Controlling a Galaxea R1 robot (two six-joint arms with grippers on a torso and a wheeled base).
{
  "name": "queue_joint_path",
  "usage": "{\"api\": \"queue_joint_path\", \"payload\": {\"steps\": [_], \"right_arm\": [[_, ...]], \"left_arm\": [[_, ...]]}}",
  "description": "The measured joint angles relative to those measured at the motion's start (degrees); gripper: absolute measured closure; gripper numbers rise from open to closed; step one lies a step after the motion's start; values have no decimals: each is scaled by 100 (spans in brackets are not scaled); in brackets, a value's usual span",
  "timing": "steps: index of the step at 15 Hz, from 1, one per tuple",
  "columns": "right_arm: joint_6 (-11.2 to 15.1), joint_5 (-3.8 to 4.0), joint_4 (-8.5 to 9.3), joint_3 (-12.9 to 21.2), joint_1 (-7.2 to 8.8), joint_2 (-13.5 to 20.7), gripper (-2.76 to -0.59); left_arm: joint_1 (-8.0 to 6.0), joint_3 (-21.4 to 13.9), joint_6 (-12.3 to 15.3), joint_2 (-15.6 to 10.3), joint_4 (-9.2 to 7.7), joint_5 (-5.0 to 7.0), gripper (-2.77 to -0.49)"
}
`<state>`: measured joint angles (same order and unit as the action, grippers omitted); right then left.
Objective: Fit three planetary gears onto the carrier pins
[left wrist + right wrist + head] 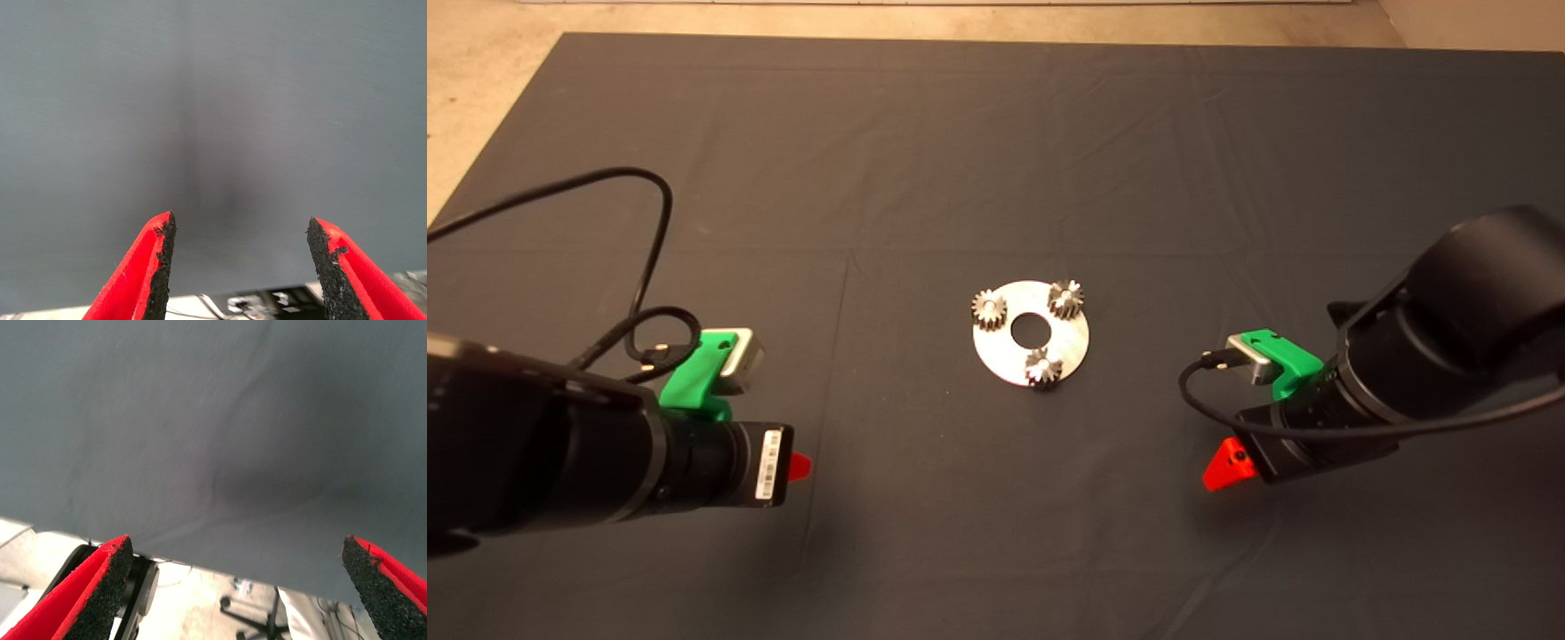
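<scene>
Head view: disc (1073, 342) lies flat mid-mat (996, 160); three planetary gears (989, 308) sit near its rim, one on each of the carrier pins. Left gripper (237, 233) and right gripper (237, 553) hang over bare mat, well apart from the disc, fingers spread, holding nothing.

Your head camera looks down over the desk (996, 133); both wrist cameras face it closely, sharing only its dark mat (213, 100).
</scene>
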<state>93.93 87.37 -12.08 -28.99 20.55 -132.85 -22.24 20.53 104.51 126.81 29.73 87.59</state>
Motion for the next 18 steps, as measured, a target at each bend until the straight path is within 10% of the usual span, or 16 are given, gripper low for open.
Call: {"api": "queue_joint_path", "payload": {"steps": [4, 9, 13, 18], "right_arm": [[422, 22, -228, 554, -5, 85, -233], [918, 39, -357, 678, -153, 9, -233], [2258, 66, -366, 708, -480, -872, -233], [2903, 55, -379, 735, -625, -1230, -233]], "left_arm": [[-2, -53, 1150, 1328, -119, -66, -132], [0, -72, 1375, 1369, -312, -11, -132], [26, -72, 1459, 1504, -341, -11, -132], [99, -79, 2045, 2723, -535, -73, -132]]}}
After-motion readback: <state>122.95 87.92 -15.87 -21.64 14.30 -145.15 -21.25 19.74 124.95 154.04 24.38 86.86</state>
